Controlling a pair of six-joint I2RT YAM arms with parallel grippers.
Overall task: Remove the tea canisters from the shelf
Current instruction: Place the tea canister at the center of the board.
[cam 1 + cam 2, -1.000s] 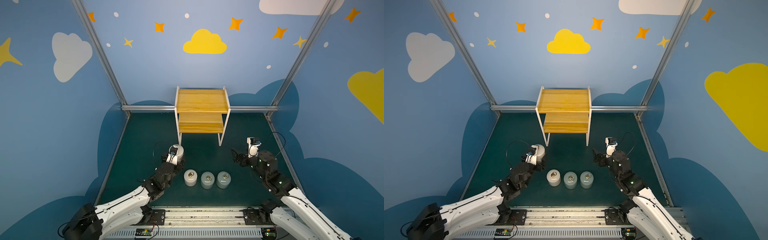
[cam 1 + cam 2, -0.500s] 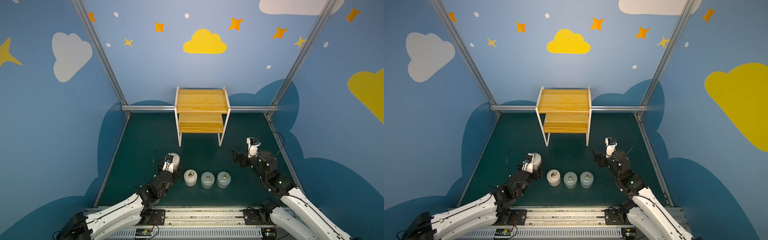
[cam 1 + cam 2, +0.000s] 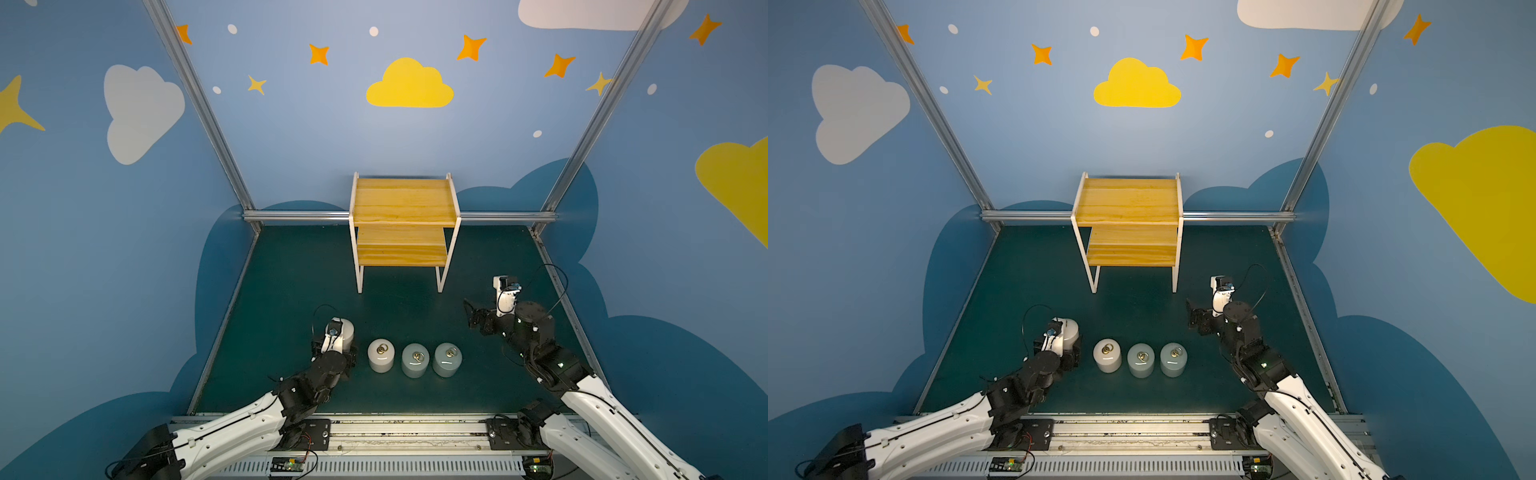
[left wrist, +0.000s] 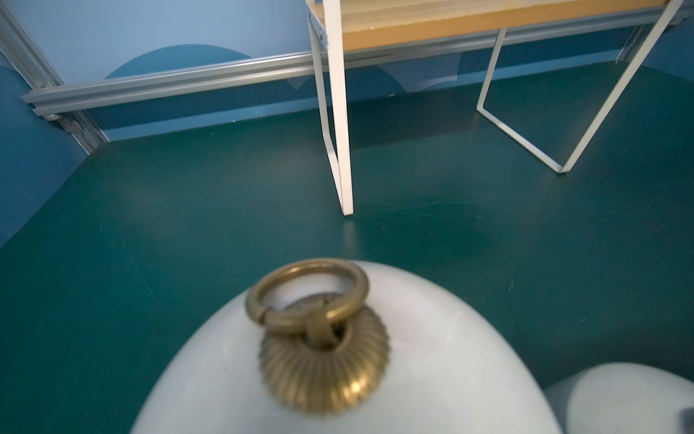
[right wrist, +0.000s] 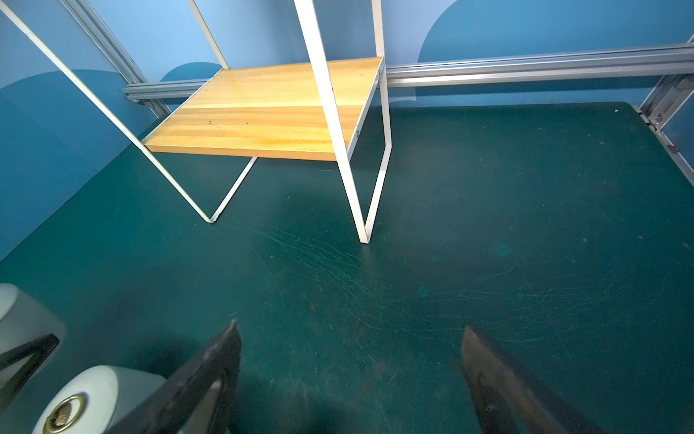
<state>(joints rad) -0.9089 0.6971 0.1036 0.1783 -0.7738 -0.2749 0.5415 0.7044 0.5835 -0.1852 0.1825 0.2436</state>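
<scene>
Blue cloud-and-star walls — dark green floor

Green mat, blue cloud-painted walls.

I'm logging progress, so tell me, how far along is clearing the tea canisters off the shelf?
Done: the shelf is bare, and three canisters stand in a row on the mat. In hand: the left gripper is shut on the fourth canister, beside that row. Left: lowering it into place there and releasing it.
</scene>
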